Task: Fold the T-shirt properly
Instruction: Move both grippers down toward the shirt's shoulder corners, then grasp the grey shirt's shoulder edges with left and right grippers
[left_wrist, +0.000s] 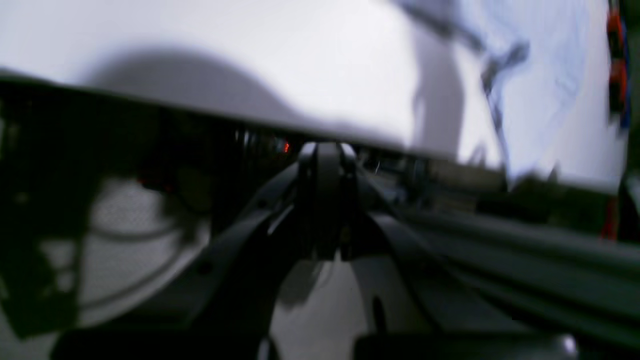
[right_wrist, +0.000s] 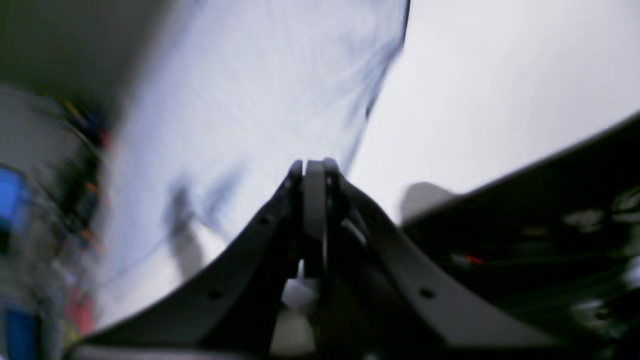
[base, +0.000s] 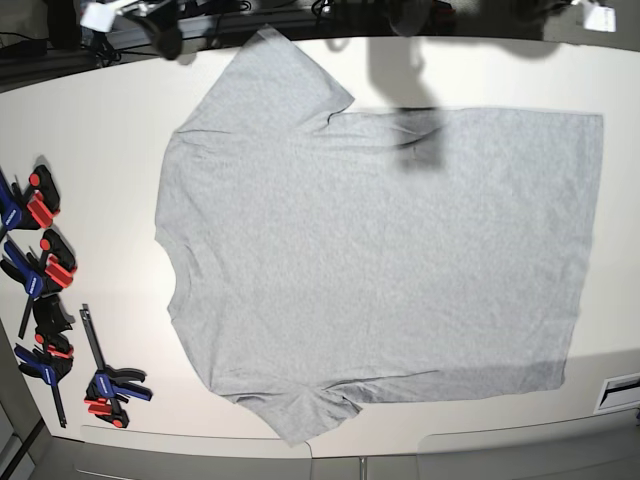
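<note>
Lying flat and spread plain side up across the white tabletop (base: 100, 150), the light heather-grey cotton T-shirt (base: 380, 260) has its collar at nine o'clock and hem at three. My left gripper (left_wrist: 327, 150) and right gripper (right_wrist: 315, 167) are both clenched on nothing. Red-and-blue bar clamps (base: 45, 270) sit at nine o'clock.

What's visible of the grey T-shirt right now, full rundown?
The light heather-grey short-sleeved T-shirt lies spread flat and unfolded on the white table, plain side up, no lettering showing. Its collar points to the base view's left, its hem to the right, both sleeves splayed out. It looks like soft cotton with faint wrinkles. Arm shadows fall across its upper edge; no gripper touches it.
</note>
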